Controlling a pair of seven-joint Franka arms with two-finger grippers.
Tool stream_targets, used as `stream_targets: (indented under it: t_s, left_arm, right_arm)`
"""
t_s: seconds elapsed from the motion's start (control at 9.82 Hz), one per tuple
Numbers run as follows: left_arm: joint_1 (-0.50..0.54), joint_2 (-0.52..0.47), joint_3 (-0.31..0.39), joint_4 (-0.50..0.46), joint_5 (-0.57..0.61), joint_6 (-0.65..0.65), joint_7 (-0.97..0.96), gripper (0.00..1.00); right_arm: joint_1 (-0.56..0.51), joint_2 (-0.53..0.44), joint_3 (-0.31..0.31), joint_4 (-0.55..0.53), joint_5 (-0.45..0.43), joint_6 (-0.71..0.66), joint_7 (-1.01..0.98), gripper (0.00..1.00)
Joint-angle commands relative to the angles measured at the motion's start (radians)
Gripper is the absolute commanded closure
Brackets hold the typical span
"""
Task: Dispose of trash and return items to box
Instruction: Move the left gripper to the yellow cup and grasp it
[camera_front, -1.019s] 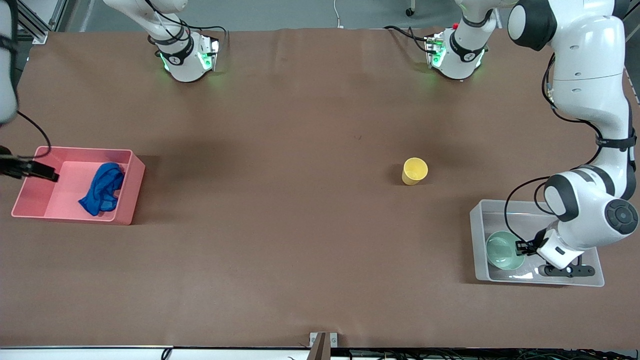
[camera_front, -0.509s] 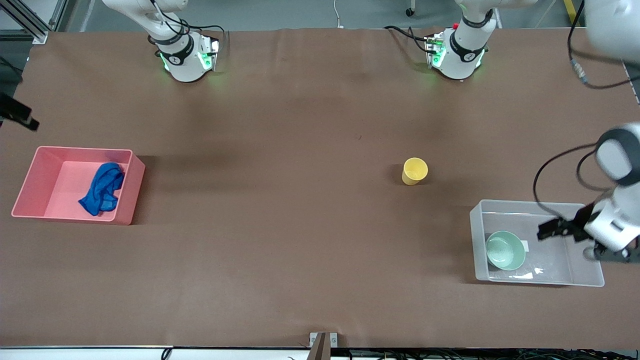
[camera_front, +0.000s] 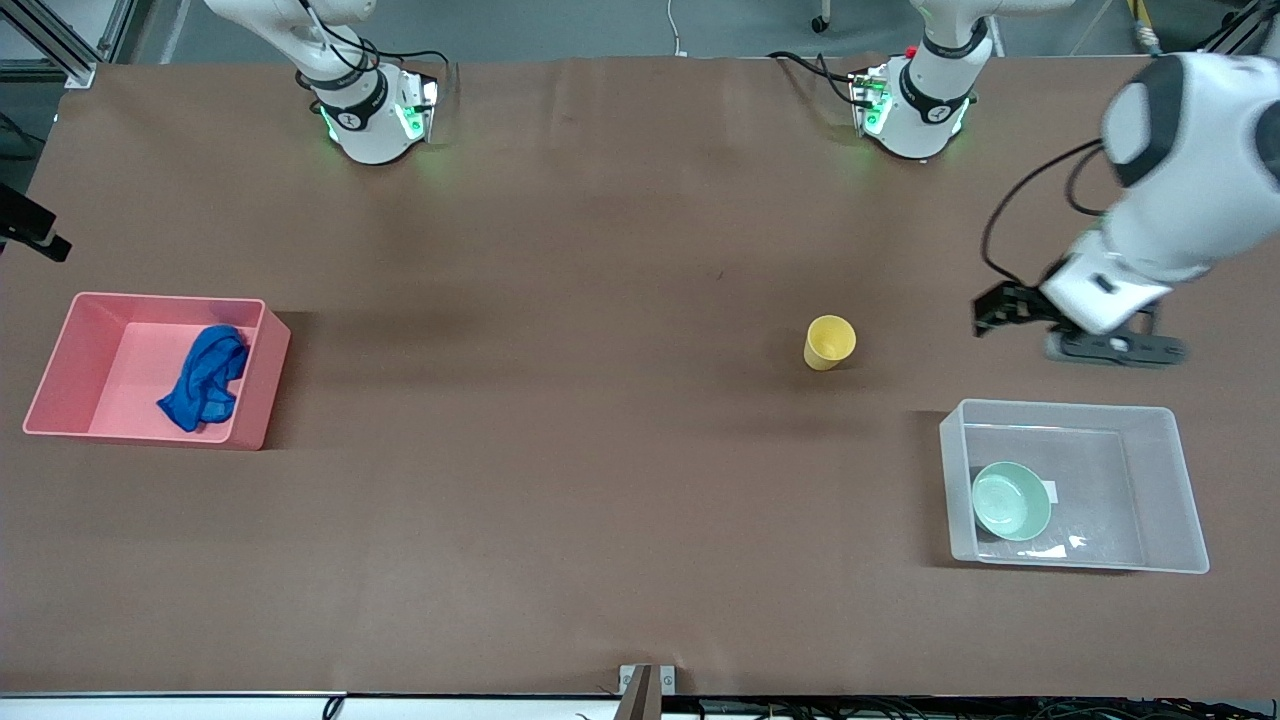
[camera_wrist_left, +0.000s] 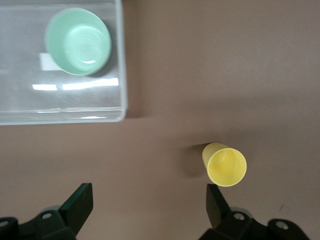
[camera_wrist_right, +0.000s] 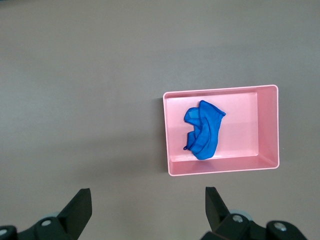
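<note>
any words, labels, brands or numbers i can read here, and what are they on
None can be read.
A small white label lies on the floor of the clear tub, beside the mint-green bowl: no print can be made out on it.
Yellow cup, blue cloth and pink tub: no markings show.

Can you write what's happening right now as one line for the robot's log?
cloth: in pink tub | bowl: in clear box | cup: on table | left end effector: open | right end effector: open
</note>
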Motion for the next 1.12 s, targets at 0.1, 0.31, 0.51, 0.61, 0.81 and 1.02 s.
stream_targets:
  t_s: [0.1, 0.31, 0.51, 0.61, 0.81, 1.02]
  left_arm:
    - [0.005, 0.072, -0.112, -0.285, 0.02, 0.35, -0.155, 0.02]
    - [0.002, 0.183, -0.152, -0.304, 0.023, 0.473, -0.204, 0.07]
    - [-0.004, 0.258, -0.154, -0.305, 0.03, 0.547, -0.209, 0.2]
    - [-0.003, 0.266, -0.155, -0.317, 0.028, 0.547, -0.221, 0.62]
    - [-0.004, 0.303, -0.16, -0.316, 0.03, 0.548, -0.24, 0.94]
    - [-0.003, 0.271, -0.161, -0.313, 0.031, 0.542, -0.237, 1.0]
  right_arm:
    - [-0.011, 0.005, 0.007, 0.019, 0.008, -0.025, -0.01, 0.0]
    - [-0.008, 0.003, 0.007, 0.019, 0.008, -0.036, -0.009, 0.0]
    - [-0.008, 0.003, 0.009, 0.02, 0.008, -0.042, -0.009, 0.0]
    - [-0.008, 0.003, 0.01, 0.02, 0.008, -0.043, -0.01, 0.0]
    - [-0.008, 0.003, 0.01, 0.022, 0.007, -0.051, -0.01, 0.0]
    - [-0.01, 0.005, 0.01, 0.022, 0.007, -0.051, -0.009, 0.0]
